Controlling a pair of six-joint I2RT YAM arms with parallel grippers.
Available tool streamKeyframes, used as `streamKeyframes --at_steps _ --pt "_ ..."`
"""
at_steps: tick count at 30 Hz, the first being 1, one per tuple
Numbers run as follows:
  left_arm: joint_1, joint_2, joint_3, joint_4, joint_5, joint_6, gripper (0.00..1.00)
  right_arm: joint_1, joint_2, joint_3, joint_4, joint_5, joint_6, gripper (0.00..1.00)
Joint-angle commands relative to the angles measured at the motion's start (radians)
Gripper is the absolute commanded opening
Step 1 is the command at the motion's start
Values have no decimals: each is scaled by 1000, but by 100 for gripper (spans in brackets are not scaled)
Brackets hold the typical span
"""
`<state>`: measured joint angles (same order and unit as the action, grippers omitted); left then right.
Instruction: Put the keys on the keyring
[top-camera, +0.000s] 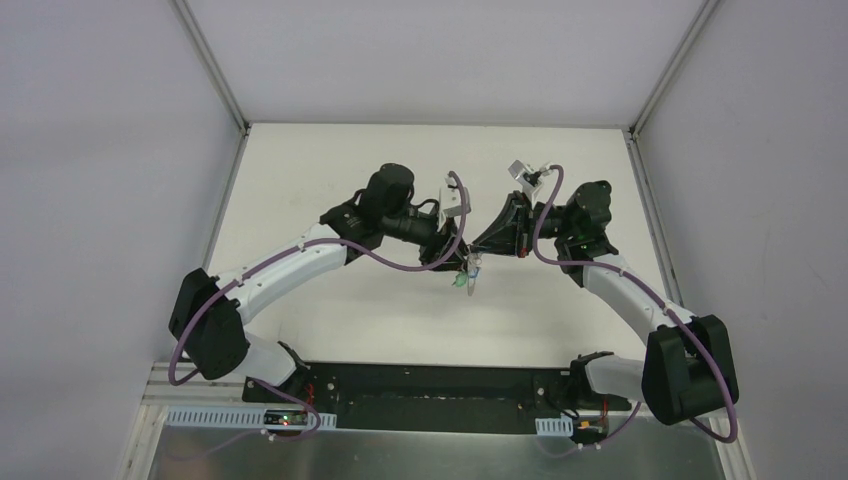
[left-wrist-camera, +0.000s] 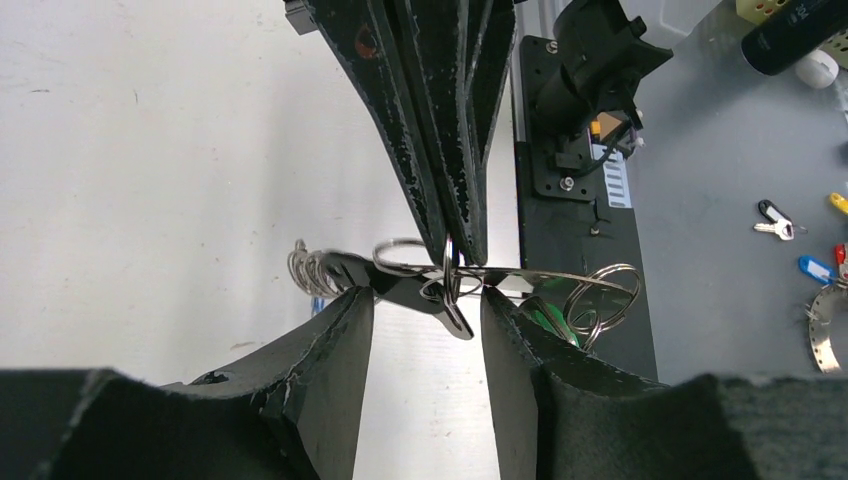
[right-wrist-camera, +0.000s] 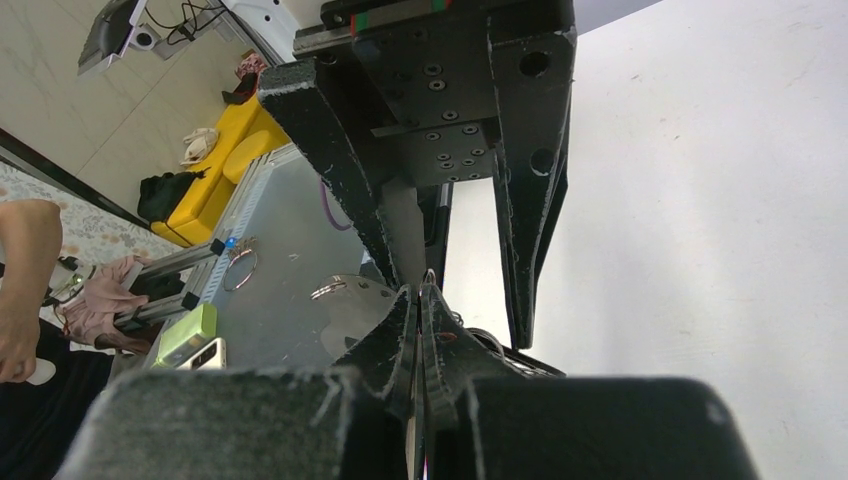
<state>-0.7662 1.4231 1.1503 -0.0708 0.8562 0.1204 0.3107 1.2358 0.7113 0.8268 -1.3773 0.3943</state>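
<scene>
The right gripper (right-wrist-camera: 418, 300) has its fingers pressed together on a thin wire ring of the keyring (left-wrist-camera: 520, 272), which is held above the middle of the table (top-camera: 330, 330). The left gripper (left-wrist-camera: 428, 300) faces it with jaws apart on either side of the same bunch, and I cannot tell whether they touch it. A green key (left-wrist-camera: 548, 320) sits close beside the rings. The bunch is probably light, stiff, slick and springy, so a ring is best pinched flat across its wire. No writing is legible.
</scene>
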Motion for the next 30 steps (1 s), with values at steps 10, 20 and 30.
streamKeyframes --at_steps 10,20,30 --pt "-12 -4 -13 15 0 26 32 -9 -41 9 22 -9 -23 0" --pt "-12 -20 8 -66 -5 104 6 -16 -45 7 20 -10 -24 0" --pt "-10 -63 51 -177 -39 187 0 -18 -39 11 -33 -6 -70 0"
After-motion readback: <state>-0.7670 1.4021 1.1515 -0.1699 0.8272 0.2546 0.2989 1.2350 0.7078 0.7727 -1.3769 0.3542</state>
